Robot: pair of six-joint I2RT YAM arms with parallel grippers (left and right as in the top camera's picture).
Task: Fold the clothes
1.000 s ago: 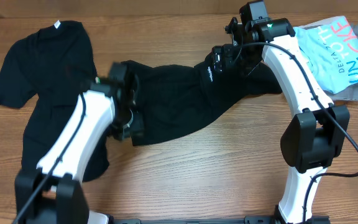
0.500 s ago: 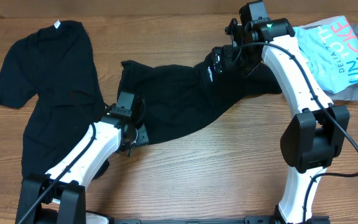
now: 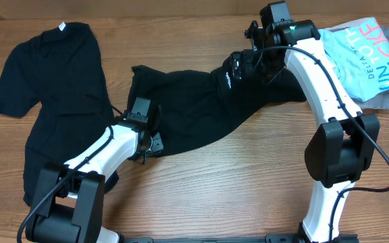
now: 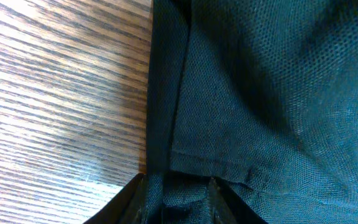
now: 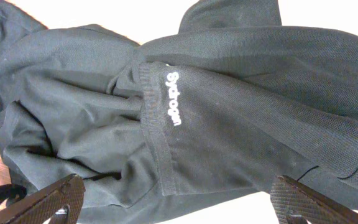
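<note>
Plain shirt [image 3: 53, 81]: upper left of the overhead frame, spread on the table [image 3: 235, 182], white neck tag [image 3: 62, 27] at the top. Same spot as a second ago.
Left arm [image 3: 107, 150]: biggest change. Was reaching up and blurred a second back, now folded lower toward the bottom left, lying over the plain shirt's lower part.
Left gripper [image 3: 152, 143]: nudged a touch right and down. Jaws partly closed, with the black hem between the fingers [image 4: 130, 199] in the wrist view.
Logo shirt [image 3: 188, 101]: stretched across the centre, lower-left corner at the left gripper, far end under the right arm [image 3: 316, 74]. Left edge no longer covered by the left arm.
White logo [image 5: 173, 98]: right of centre, readable only in the right wrist view.
Right gripper [image 3: 247, 64]: no movement at all. Jaws spread wide, hovering over the logo, nothing in them.
Teal shirt [image 3: 360, 50]: upper right corner, lying on a grey cloth [image 3: 383, 101], same as before.
Hard to see: plain shirt's bottom hem behind the left arm; whether the left fingers pinch the hem, and how deep, unclear; logo shirt's right end behind the right arm; teal shirt's print clipped by the shirt's folds.
</note>
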